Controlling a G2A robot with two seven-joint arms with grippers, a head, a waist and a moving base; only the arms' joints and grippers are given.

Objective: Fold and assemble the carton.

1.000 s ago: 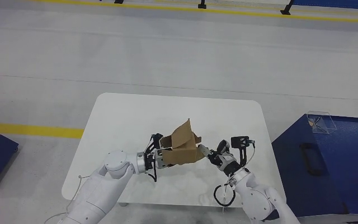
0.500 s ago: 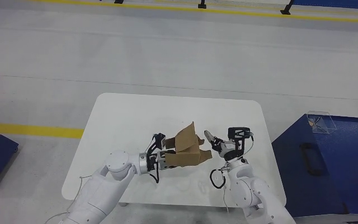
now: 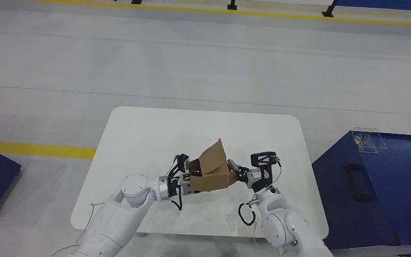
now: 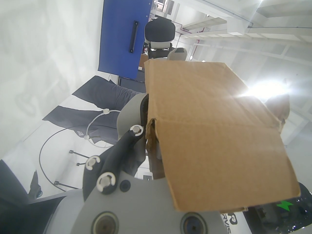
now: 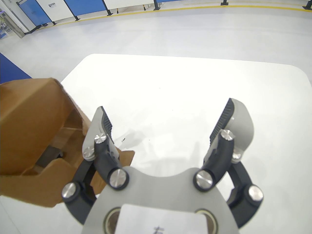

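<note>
A brown cardboard carton (image 3: 212,172), partly folded with one flap standing up, is held well above the white table (image 3: 141,135) near its front middle. My left gripper (image 3: 183,182) is shut on the carton's left end; in the left wrist view a carton panel (image 4: 214,135) covers most of the gripper and one dark finger (image 4: 126,144) presses at the panel's edge. My right gripper (image 5: 168,122) is open at the carton's right end (image 3: 236,172). One of its fingers (image 5: 103,122) rests against a carton flap (image 5: 31,122), and nothing lies between its pads.
A blue cabinet (image 3: 366,186) stands off the table's right side with a small clear box (image 3: 367,139) on top. The far half of the table (image 5: 195,79) is bare white surface. Yellow floor lines run behind and to the left.
My right gripper drew away from the carton and upward, then came back against its right end. The upright flap stands about as high as before. The left gripper kept its hold.
</note>
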